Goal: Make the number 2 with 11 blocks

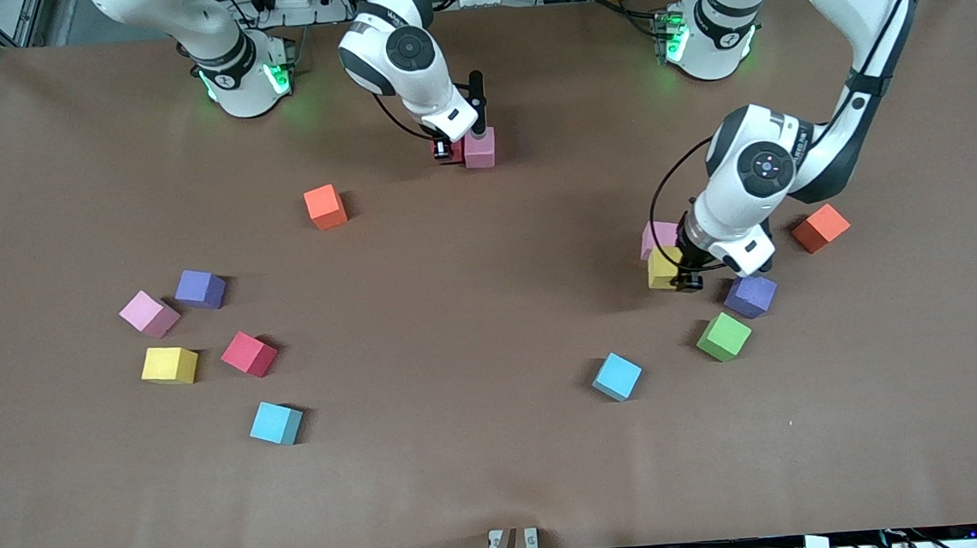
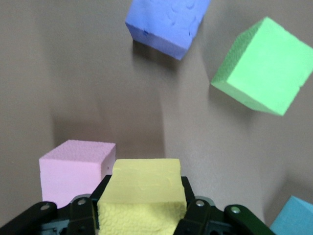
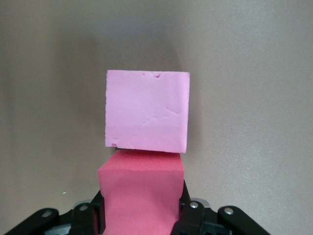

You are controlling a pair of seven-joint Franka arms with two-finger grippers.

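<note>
— Foam, by the look of it: the blocks are showing a pitted, matte skin, so I am judging them light, soft and grippy rather than slick.

— Where is each gripper sitting?

— The left gripper (image 2: pixel 142 220) is pinching a yellow block (image 2: pixel 143 198) by two facing sides, low at the desk (image 1: pixel 502 462) toward the left arm's end, with a pale pink block (image 2: pixel 76 171) just beside it. The right gripper (image 3: pixel 142 215) is clamping a red block (image 3: pixel 141 193) that is pressing against a pink block (image 3: pixel 146 111) near the robots' bases.

— Is the foam giving under the pinch?

— It seems to be bulging slightly in the left wrist view, though the fingers are hiding the contact, so I am hedging on that.

— Best hold?

— Flat on two parallel faces, mid-height, square to the cube; a corner grip would likely be twisting it loose.

— And the rest?

— A purple block (image 1: pixel 750 295), a green block (image 1: pixel 723 336) and a light blue block (image 1: pixel 617 376) are lying near the left gripper. Toward the right arm's end, another pink one (image 1: pixel 148 313), purple (image 1: pixel 200 288), yellow (image 1: pixel 169 365), red (image 1: pixel 249 353) and light blue (image 1: pixel 276 423) are waiting, well apart from any figure.
</note>
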